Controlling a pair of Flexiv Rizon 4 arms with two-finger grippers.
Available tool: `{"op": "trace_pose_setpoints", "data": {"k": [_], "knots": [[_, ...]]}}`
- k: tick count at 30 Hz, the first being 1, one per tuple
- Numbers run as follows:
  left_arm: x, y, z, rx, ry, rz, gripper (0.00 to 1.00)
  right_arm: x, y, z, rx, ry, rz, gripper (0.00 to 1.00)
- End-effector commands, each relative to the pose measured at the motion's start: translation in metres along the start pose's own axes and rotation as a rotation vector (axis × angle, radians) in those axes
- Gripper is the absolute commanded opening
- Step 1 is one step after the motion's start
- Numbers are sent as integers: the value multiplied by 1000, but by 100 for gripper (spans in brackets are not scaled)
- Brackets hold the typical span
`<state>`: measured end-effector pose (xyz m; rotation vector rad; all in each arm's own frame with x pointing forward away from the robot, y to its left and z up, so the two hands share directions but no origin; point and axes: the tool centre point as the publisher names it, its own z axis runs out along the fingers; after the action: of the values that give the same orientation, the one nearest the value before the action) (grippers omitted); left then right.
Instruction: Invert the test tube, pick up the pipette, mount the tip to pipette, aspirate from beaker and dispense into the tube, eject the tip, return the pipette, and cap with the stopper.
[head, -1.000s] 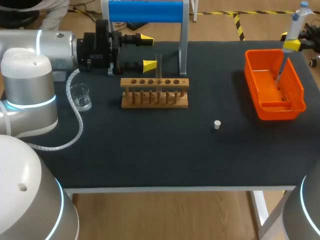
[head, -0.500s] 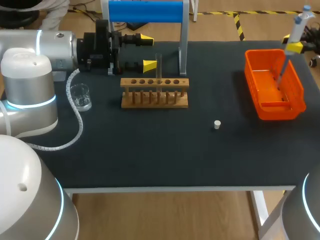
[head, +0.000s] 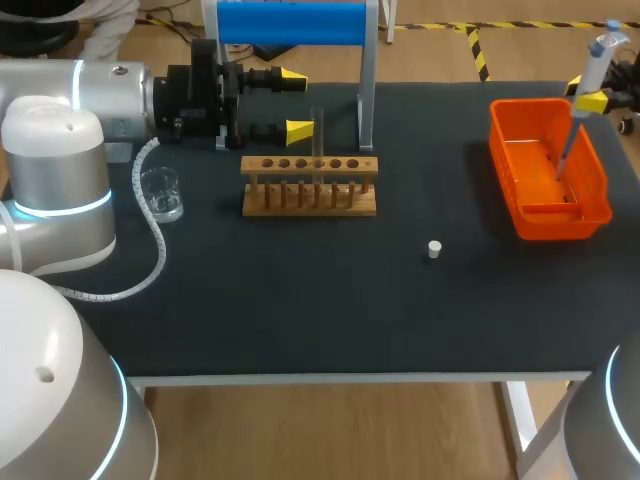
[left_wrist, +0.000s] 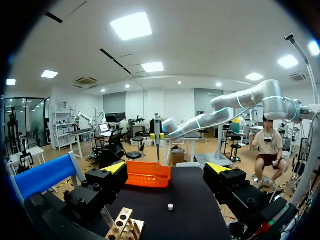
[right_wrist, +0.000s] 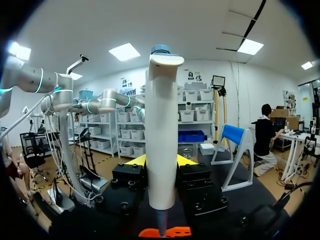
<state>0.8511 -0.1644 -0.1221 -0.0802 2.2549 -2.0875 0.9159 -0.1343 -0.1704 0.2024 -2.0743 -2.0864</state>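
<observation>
**Head view.** Your left arm (head: 60, 150) hides the left part of the surface (head: 300, 310). Of the right end effector (head: 589, 99) you see only the two yellow tips and part of the black body at the frame's edge, against the pipette (head: 597, 62). The pipette's lower end, down in the bin (head: 545, 222), is too thin to tell whether a tip is mounted. The tube (head: 317, 125) in the rack (head: 310, 163) and the beaker (head: 162, 192) are clear glass, and you cannot read their contents. The stopper (head: 434, 249) is too small for detail.

**Left wrist view.** The rack is cut off, with only one end showing.

**Right wrist view.** The clamped pipette covers the gap between the fingers. The bin is a sliver beneath it.
</observation>
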Motion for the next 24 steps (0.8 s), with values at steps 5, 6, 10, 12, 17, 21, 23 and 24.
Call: {"op": "trace_pose_setpoints", "data": {"k": [5, 6, 10, 12, 17, 21, 23, 24], "knots": [[1, 1, 0, 3, -3, 2, 100, -4, -3, -5, -9, 18, 6, 0], [1, 1, 0, 3, -3, 2, 100, -4, -3, -5, -9, 17, 6, 0], [1, 1, 0, 3, -3, 2, 100, -4, -4, -5, -11, 12, 9, 0], [1, 1, 0, 3, -3, 2, 100, -4, -4, -5, -12, 9, 11, 0], [1, 1, 0, 3, -3, 2, 100, -5, -4, -6, -15, 6, 11, 0], [1, 1, 0, 3, -3, 2, 100, -5, -4, -6, -15, 6, 11, 0], [1, 1, 0, 3, -3, 2, 100, -5, -4, -6, -15, 6, 11, 0], [1, 1, 0, 3, -3, 2, 100, -5, -4, -6, -15, 6, 11, 0]]}}
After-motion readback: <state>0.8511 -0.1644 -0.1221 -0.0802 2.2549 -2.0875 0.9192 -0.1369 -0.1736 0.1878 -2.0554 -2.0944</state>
